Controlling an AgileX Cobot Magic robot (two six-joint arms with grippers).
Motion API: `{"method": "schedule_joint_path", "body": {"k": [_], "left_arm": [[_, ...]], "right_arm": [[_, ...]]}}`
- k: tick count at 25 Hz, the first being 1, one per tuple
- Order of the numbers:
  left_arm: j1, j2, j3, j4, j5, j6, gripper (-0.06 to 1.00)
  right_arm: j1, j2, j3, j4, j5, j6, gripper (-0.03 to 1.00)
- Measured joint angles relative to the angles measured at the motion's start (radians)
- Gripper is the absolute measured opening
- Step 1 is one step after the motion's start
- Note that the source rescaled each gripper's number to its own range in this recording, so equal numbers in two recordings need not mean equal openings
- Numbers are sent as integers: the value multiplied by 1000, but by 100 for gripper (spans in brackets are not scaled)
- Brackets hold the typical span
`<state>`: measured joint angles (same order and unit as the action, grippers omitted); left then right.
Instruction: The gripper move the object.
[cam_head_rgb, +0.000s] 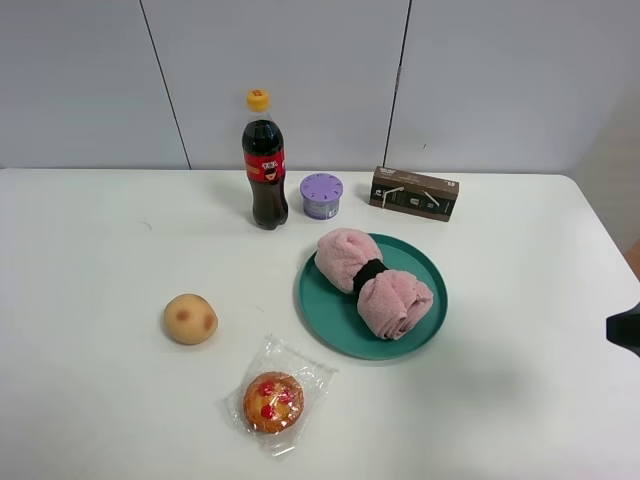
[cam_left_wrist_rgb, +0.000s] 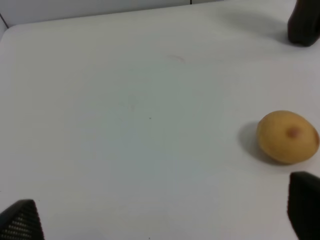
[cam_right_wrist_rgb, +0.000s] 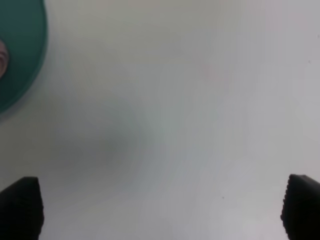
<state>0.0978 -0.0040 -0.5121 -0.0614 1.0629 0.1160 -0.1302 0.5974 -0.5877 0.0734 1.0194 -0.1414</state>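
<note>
The rolled pink towel (cam_head_rgb: 375, 283) with a black band around its middle lies diagonally on the round teal plate (cam_head_rgb: 330, 335), right of the table's centre. My right gripper (cam_right_wrist_rgb: 160, 210) is open and empty over bare white table, with the plate's edge (cam_right_wrist_rgb: 20, 50) and a sliver of the towel (cam_right_wrist_rgb: 2, 57) off to one side. Only a black part of the right arm (cam_head_rgb: 625, 328) shows at the right edge of the high view, well clear of the plate. My left gripper (cam_left_wrist_rgb: 162, 220) is open and empty over bare table; it is out of the high view.
A cola bottle (cam_head_rgb: 264, 160), a purple round tub (cam_head_rgb: 321, 195) and a brown box (cam_head_rgb: 414, 192) stand behind the plate. A round yellow bun (cam_head_rgb: 190, 319), also in the left wrist view (cam_left_wrist_rgb: 287, 136), lies at the left. A wrapped muffin (cam_head_rgb: 274, 400) lies near the front.
</note>
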Motion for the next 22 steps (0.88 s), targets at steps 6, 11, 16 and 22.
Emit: {"method": "schedule_joint_path", "body": {"k": [6,11,16,22], "left_arm": [[0,0,0,0,0,0,100],[0,0,0,0,0,0,100],[0,0,0,0,0,0,100],[0,0,0,-1,0,0,100]], "right_arm": [[55,-85,0,-12,23,0,91],[55,-137,46,-9,23,2,91],[55,-216,89,10,30,5,91],[55,-312,93,0,43,27,91]]}}
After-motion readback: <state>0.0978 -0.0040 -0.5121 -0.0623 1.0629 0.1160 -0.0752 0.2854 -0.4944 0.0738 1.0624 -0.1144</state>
